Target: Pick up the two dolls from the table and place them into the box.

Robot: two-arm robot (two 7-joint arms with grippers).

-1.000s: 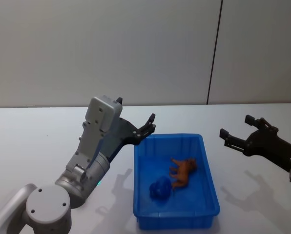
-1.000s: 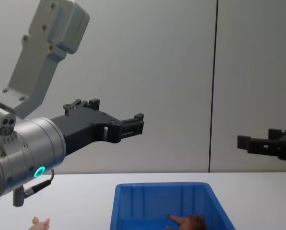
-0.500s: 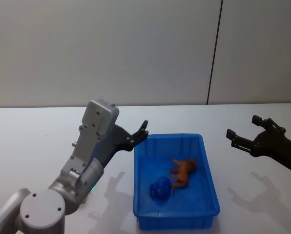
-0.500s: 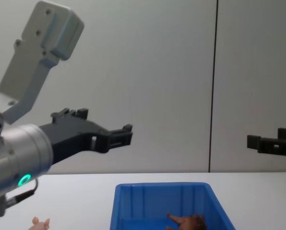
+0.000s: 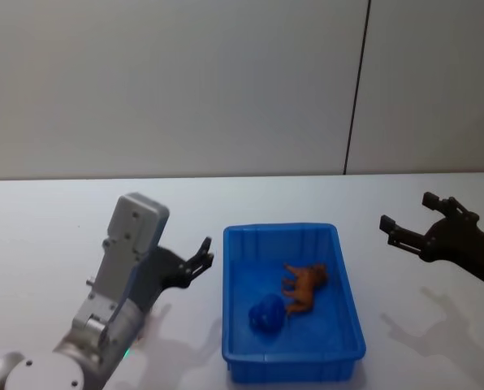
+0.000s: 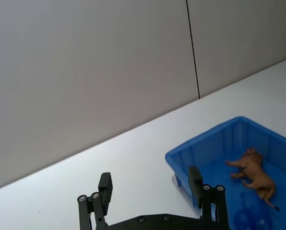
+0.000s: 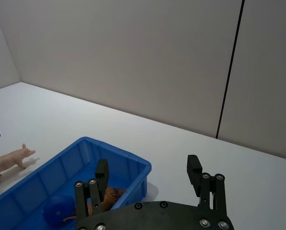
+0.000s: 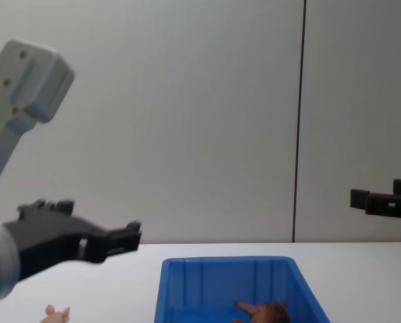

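Grey wall panels (image 5: 185,81) stood behind a plain white worktop (image 5: 63,211), and the blue box (image 5: 278,228) sat near the middle of it. By my reckoning the job was half done. The brown doll (image 5: 304,286) lay on its side on the floor of the box, close to a rounded blue lump (image 5: 267,314) that looked like no part of the task. The pink doll (image 7: 8,162), a little pig, stood on the worktop outside the box, on the robot's left of it and clear of its wall.

The left gripper (image 5: 200,260) hung above the worktop just left of the box, jaws spread and holding nothing. It looked the better placed to fetch the pig. The right gripper (image 5: 407,211) hovered well to the right of the box, also spread and empty.

From the right wrist the pig was plain except for its rear end, side-on, with bare worktop between it and the box. The chest view caught just its ears at the bottom edge. Looking down from the head, I could see into the whole box, lump included. The chest view gave only the far wall and the top of the brown doll.
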